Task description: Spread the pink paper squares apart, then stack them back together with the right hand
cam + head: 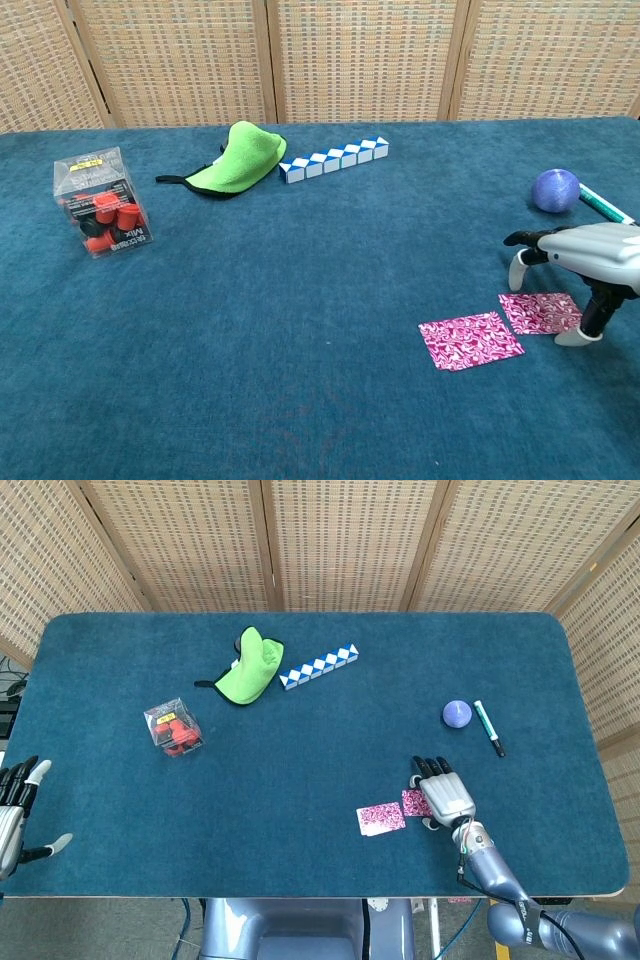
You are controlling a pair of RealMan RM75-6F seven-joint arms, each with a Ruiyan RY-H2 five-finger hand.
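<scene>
Two pink patterned paper squares lie near the table's front edge, side by side and almost touching. The left square (pixel 381 818) (pixel 470 340) lies fully exposed. The right square (pixel 414 802) (pixel 540 312) is partly under my right hand (pixel 443 792) (pixel 585 262), which hovers low over it with fingers spread and arched, its thumb tip down beside the square's right edge. It holds nothing. My left hand (pixel 14 805) rests open at the table's left edge, seen only in the head view.
A purple ball (pixel 457 714) and a green-capped marker (pixel 489 728) lie behind my right hand. A green cloth (pixel 249 666), a blue-white zigzag strip (pixel 318 667) and a clear box of red pieces (pixel 174 727) sit far left and back.
</scene>
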